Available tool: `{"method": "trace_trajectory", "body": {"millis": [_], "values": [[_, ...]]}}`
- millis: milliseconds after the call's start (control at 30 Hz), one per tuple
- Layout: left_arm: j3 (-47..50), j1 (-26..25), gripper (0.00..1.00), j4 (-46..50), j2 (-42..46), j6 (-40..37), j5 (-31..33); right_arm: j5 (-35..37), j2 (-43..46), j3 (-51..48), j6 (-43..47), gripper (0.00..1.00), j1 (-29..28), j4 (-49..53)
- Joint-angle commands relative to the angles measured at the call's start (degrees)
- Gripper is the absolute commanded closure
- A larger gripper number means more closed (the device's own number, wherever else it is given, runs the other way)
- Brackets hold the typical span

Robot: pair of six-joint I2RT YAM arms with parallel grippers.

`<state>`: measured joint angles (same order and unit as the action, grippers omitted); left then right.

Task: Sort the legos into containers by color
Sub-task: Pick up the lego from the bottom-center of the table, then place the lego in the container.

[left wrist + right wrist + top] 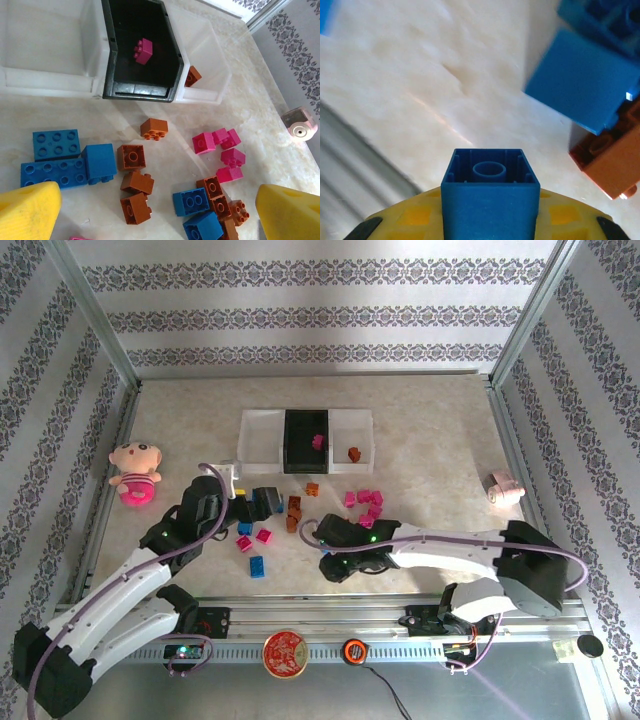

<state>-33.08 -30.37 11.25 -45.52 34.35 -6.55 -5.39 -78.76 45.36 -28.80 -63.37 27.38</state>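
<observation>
A blue lego (490, 192) is clamped between the right gripper's (338, 565) yellow pads (560, 217), its hollow underside toward the wrist camera. The overhead view places that gripper low over the table (430, 440), near its front edge. The left wrist view adds the loose legos (135, 182) lying before the containers (107, 60). One pink brick (143, 51) is in the black bin and one orange brick (192, 76) in the right white one. The left gripper (160, 220) hangs wide open above them.

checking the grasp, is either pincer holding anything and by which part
Right pincer clamps a blue brick by its side walls; left pincer holds nothing.
</observation>
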Motion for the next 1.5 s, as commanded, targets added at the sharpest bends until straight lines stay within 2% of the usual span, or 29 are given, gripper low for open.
{"method": "trace_trajectory", "body": {"millis": [0, 133, 433, 567, 733, 833, 900, 1000, 1100, 1200, 1467], "values": [[1.0, -0.2, 0.0, 0.6, 2.9, -0.1, 3.1, -4.2, 2.3, 6.8, 3.9, 0.79, 4.0, -2.8], [2.4, -0.2, 0.0, -0.1, 4.9, 0.5, 3.5, -5.1, -4.9, 19.3, 7.9, 0.8, 9.3, -6.0], [5.0, -0.1, 0.01, 4.0, 9.8, 2.6, 5.8, -9.2, -36.4, 54.8, 7.1, 0.79, 17.2, -4.5], [8.3, 0.2, 0.0, 2.2, 12.3, 3.9, 3.6, -7.4, -48.8, 69.4, 4.0, 0.79, 19.2, 0.2], [10.4, 0.4, 0.02, 2.8, 14.2, 5.0, 2.5, -3.1, -57.4, 79.6, 1.3, 0.76, 20.6, 2.7], [8.8, 0.4, 0.05, 7.3, 13.1, 3.5, 3.0, -1.8, -60.9, 85.3, 1.3, 0.65, 20.6, 5.1], [8.0, 0.3, 0.06, 9.9, 12.1, 2.4, 2.8, -1.3, -62.3, 88.1, 1.3, 0.5, 20.4, 6.2], [8.1, 0.4, 0.12, 10.6, 10.9, 2.6, 0.8, -0.9, -61.6, 88.9, 1.9, 0.38, 20.0, 5.6], [8.7, 0.1, 0.16, 10.6, 9.0, 4.0, -1.3, 0.2, -58.0, 85.8, 2.6, 0.35, 19.5, 4.0], [8.3, -2.1, 0.2, 12.5, 7.7, 5.2, -1.0, 0.2, -51.2, 75.9, 2.0, 0.35, 19.4, -1.1], [6.5, -19.5, 0.26, 24.1, 4.4, 11.0, 13.7, 0.5, -31.2, 42.9, 2.1, 0.35, 19.4, -14.5]]}}
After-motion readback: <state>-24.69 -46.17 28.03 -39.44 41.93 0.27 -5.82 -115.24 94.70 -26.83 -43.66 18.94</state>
